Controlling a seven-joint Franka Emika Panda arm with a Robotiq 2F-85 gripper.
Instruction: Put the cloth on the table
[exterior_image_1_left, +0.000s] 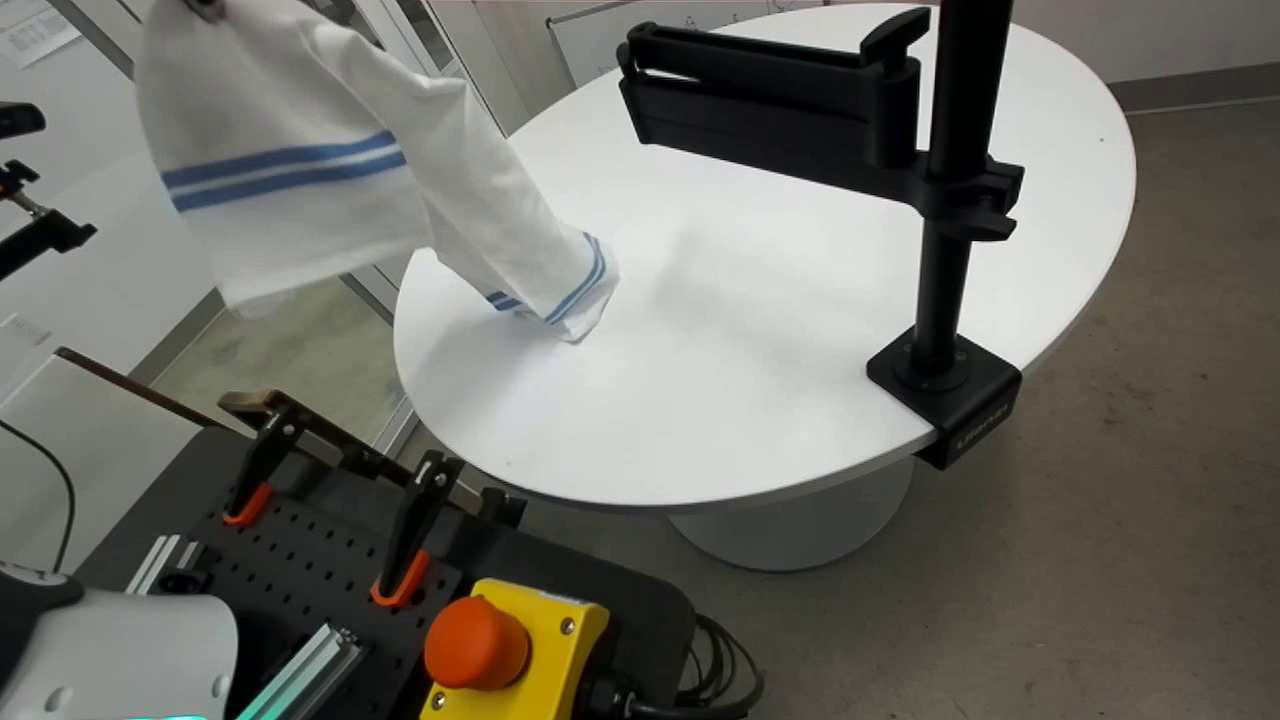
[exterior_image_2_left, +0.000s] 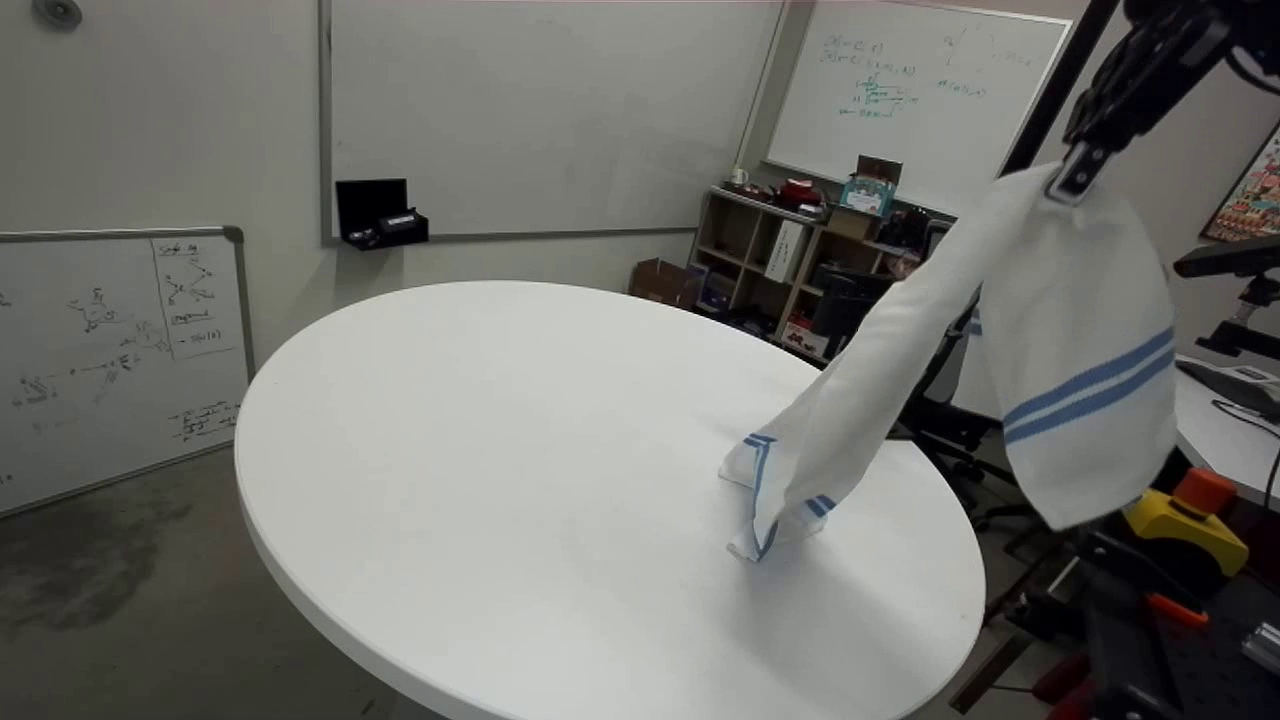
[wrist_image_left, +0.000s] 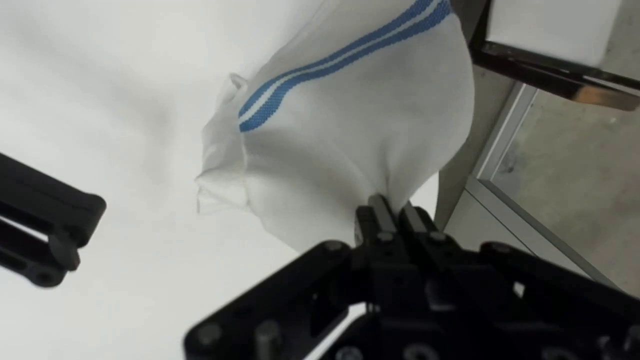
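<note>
Round white tabletop (exterior_image_2_left: 560, 480) | cloth (exterior_image_2_left: 922, 318) hangs mostly in the air, one striped end seemingly touching the tabletop, the other dangling past its edge | tool (wrist_image_left: 395, 211) clamped together on a gathered bunch, above tabletop height | judged light, limp, creasing easily, hard to break; better gripped at a hem corner than mid-fabric

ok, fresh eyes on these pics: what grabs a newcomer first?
The white, blue-striped cloth, pinched up high in the gripper, with one end apparently touching the round white table. Next, in an exterior view, the black stand at the table's edge and, near the bottom of the picture, the orange-red button on its yellow box.
</note>
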